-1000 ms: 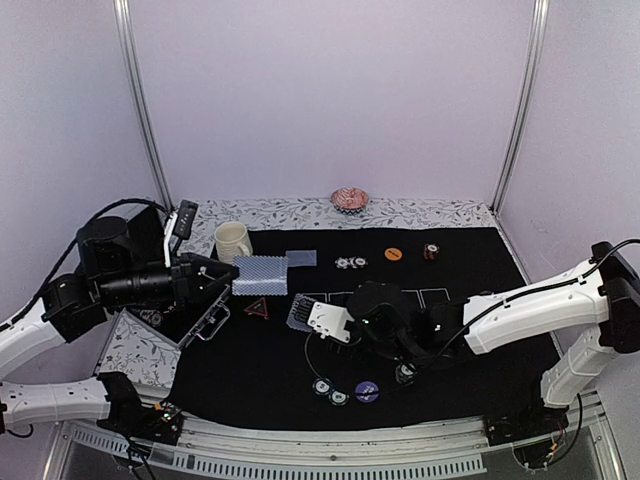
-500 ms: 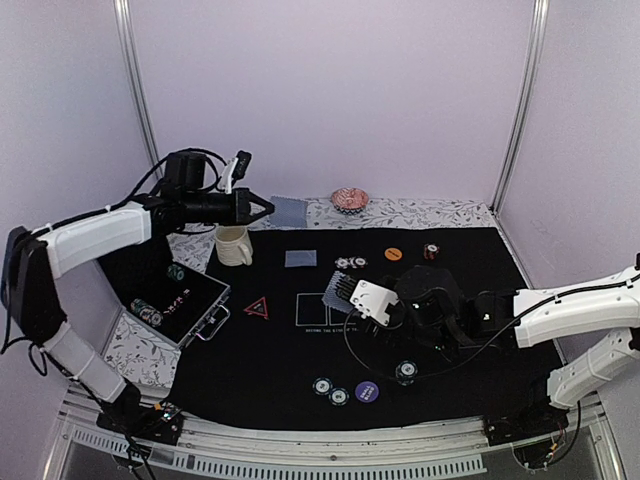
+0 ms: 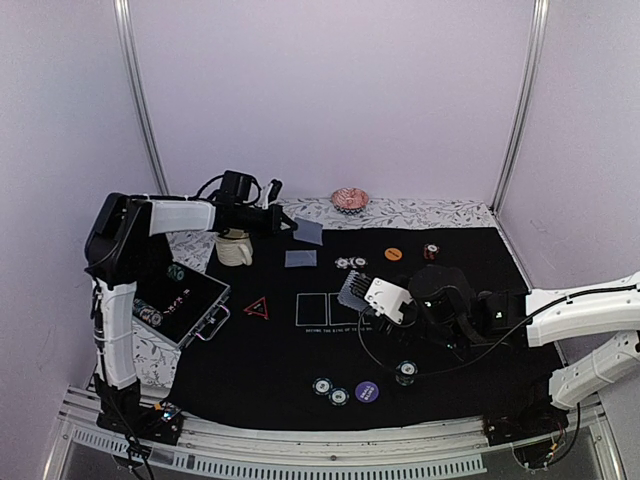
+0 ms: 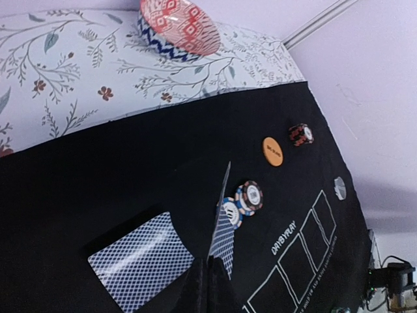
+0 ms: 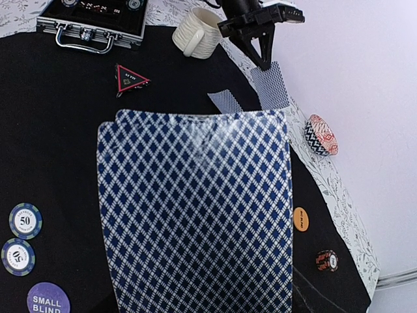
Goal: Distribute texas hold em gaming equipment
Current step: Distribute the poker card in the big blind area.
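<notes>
Blue-grey diamond backs on show! The left gripper (image 3: 285, 222) is pinched tight on a single card (image 3: 308, 232), which juts out past its fingertips, in the air and edge-on to its own camera. Below the tips, slightly to one side, a dealt card (image 4: 140, 261) lies flat on the black mat (image 3: 480, 250), and a pair of poker chips (image 4: 244, 199) sits just beyond. The right gripper (image 3: 372, 293) clamps the deck (image 5: 195, 208), well apart from the left.

This looks like the second card of a hand going down. Lower it until the card nearly meets the mat. Lay it beside the first, short of the chips. Then part the jaws and lift away, clear of the mug (image 3: 234, 245) beside the wrist.
</notes>
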### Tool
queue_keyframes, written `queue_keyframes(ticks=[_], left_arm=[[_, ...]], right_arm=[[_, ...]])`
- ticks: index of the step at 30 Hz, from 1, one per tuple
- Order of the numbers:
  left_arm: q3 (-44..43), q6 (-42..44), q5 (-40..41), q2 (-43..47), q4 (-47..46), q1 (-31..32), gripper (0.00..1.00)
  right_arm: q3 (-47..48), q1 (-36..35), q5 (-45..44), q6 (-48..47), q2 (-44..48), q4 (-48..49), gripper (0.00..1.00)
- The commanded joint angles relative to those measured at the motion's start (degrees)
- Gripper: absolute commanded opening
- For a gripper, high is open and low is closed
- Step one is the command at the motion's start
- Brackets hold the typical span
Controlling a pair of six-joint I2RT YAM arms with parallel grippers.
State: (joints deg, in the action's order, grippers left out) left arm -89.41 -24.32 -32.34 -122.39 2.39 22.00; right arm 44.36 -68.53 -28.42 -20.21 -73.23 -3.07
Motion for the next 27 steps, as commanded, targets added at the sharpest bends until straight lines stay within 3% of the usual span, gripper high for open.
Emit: queue_keyframes(ticks=[1,27], left_arm=[[-3.1,-0.4,1.5,-3.7,0.9,-0.5,0.00],[0.9,-2.2,3.0,-8.0,-1.6,-0.6,0.00]], right_arm=[[-0.9,0.5,-0.9,1.0,1.7,-0.5,0.59],[-1.6,0.6,-1.1,1.0,3.3,-0.9,0.59]])
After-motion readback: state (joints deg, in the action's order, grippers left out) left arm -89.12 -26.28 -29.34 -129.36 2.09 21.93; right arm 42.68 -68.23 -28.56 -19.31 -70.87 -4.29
